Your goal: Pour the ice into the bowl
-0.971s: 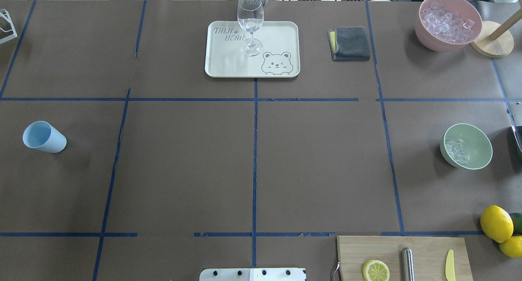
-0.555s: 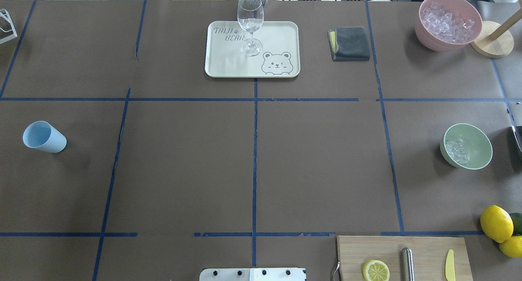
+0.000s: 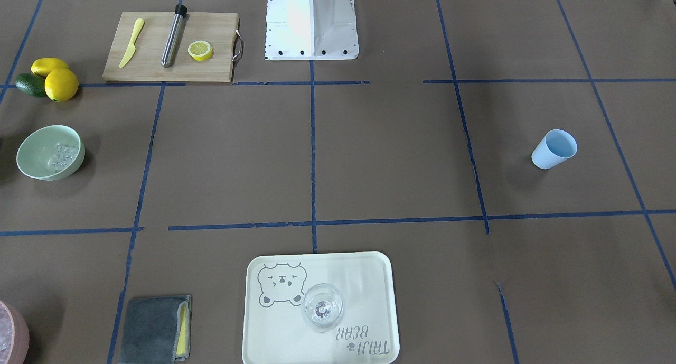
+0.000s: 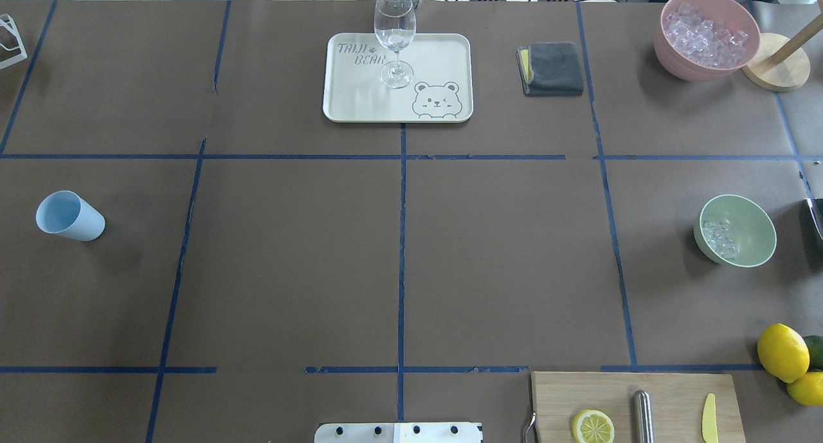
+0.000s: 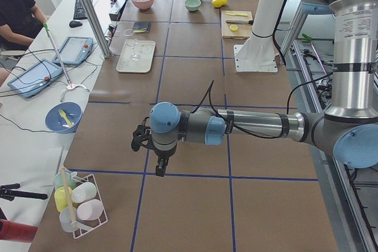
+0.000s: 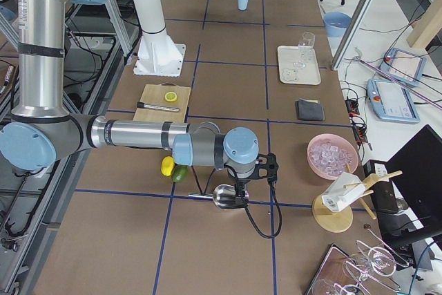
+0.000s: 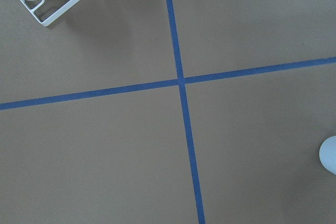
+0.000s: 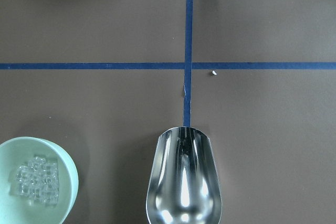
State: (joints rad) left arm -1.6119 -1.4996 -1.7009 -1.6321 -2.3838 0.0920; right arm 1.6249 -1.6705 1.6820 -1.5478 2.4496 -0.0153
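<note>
Right next to the bowl [image 8: 65,182], the right hand [image 6: 247,179] hangs over a metal scoop [image 8: 184,182]. It's open and not gripping the handle. Scoop is empty and sits just beside the bowl, not touching it. The ice [image 8: 35,182] is in the bowl, a small clump off to one side of the bottom. Left hand [image 5: 158,163] is way off at the bench's [image 4: 501,256] far end from the bowl, and it's empty, though I can't tell if it's open or closed. So I'd say the pour itself is done. Next is probably fetching another load from the pink tub [image 4: 675,63] beyond the bowl, which needs a level carry.
</note>
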